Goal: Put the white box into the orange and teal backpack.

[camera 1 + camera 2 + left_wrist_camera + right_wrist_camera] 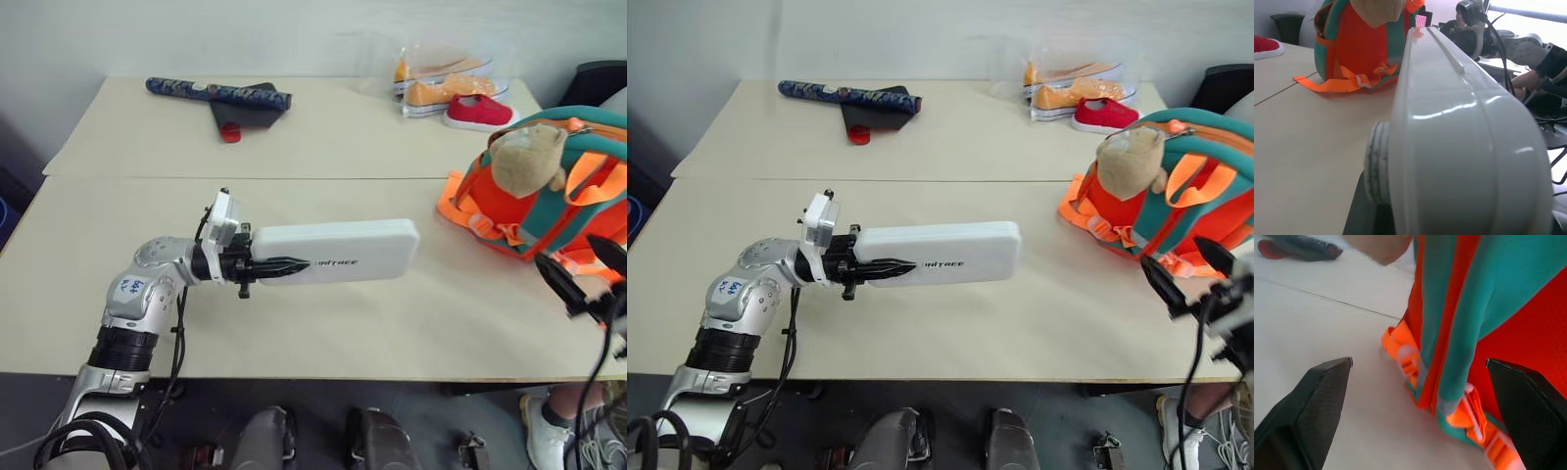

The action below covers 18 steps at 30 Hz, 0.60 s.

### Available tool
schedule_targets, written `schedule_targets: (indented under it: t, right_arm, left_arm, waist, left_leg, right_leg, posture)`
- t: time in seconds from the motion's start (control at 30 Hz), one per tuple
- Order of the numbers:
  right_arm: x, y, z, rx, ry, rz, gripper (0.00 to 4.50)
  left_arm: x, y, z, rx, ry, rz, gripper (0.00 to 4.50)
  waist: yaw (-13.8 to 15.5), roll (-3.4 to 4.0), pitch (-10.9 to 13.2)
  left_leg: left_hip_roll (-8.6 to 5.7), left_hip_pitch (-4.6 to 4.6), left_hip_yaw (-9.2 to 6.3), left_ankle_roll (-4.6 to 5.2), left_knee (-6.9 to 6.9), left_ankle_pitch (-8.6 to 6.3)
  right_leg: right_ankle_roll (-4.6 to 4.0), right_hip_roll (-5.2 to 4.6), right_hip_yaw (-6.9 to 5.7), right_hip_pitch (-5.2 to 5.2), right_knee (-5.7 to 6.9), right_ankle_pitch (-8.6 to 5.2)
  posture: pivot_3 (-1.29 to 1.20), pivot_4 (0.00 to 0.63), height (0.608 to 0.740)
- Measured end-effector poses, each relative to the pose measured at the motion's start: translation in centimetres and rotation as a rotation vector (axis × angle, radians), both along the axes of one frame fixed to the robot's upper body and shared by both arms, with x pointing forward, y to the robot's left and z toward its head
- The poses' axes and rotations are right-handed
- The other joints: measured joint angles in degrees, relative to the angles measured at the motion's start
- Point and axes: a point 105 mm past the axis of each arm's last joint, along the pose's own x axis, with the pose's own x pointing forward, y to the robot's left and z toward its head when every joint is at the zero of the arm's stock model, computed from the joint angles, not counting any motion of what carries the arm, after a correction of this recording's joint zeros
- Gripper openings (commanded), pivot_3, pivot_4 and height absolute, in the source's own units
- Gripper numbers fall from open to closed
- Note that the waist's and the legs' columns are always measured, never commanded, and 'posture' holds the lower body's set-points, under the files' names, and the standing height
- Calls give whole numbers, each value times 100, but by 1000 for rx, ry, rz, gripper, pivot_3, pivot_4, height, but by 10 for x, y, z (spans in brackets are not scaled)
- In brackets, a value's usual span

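The white box is held level above the table, its long side pointing toward the orange and teal backpack. My left gripper is shut on the box's left end, with one black finger lying across its face. In the left wrist view the white box looms close, and the backpack stands beyond it. The backpack stands upright at the table's right side with a tan plush animal on it. My right gripper is open beside the backpack's lower front, its fingers spread wide and empty.
Orange shoes in a clear bag and a red shoe sit at the back right. A dark rolled item with a red cap lies at the back left. A seam joins the two tables. Someone's shoe shows below the table's right edge.
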Motion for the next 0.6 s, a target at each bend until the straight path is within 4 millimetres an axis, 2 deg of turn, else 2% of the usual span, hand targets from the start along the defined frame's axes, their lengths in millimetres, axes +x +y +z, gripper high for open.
schedule_targets:
  t: [0.07, 0.13, 0.23, 0.4, 0.57, 0.6]
  right_arm:
    - [19, 12, 1, 7, -1, 51, 3555]
    - [33, 22, 5, 19, -13, 86, 2820]
    - [43, 37, 8, 4, -21, 149, 1772]
    - [52, 86, -3, 25, -12, 319, 80]
    - [45, 141, 10, 62, -38, 530, 35]
    - [37, 159, 14, 91, -37, 608, 35]
  left_arm:
    - [-2, 0, -1, 3, 11, -3, 1243]
    - [-3, 4, -1, -3, 27, 16, 1243]
    - [0, 11, 1, -24, 42, 72, 1243]
    - [-4, 21, 6, -77, 64, 126, 1243]
    - [-2, 39, 8, -124, 103, 200, 1243]
    - [-1, 47, 7, -141, 118, 230, 1243]
  waist:
    - [-9, 1, 0]
    - [-7, 2, 1]
    - [-1, 2, 1]
    - [-20, 2, 1]
    - [-37, 3, 2]
    - [-50, 3, 2]
  left_leg:
    - [2, -1, -1, 3, 6, 0]
    - [4, -3, -5, 2, 6, 2]
    - [4, -13, -11, 8, 26, 2]
    - [4, -15, -10, 22, 47, -8]
    - [13, -15, -13, 8, 44, -15]
    - [14, -15, -13, 7, 41, -16]
  right_leg:
    - [0, -2, -2, 0, 5, 0]
    - [0, 0, -5, -1, 10, 0]
    - [0, 0, -12, 3, 24, 0]
    - [5, -4, -8, 11, 27, 3]
    - [5, 3, -9, 6, 29, 2]
    - [4, 4, -9, 4, 29, 2]
  posture:
    - [0, 150, 740]
    - [0, 150, 740]
    - [0, 150, 740]
    - [0, 150, 740]
    - [0, 150, 740]
    - [0, 150, 740]
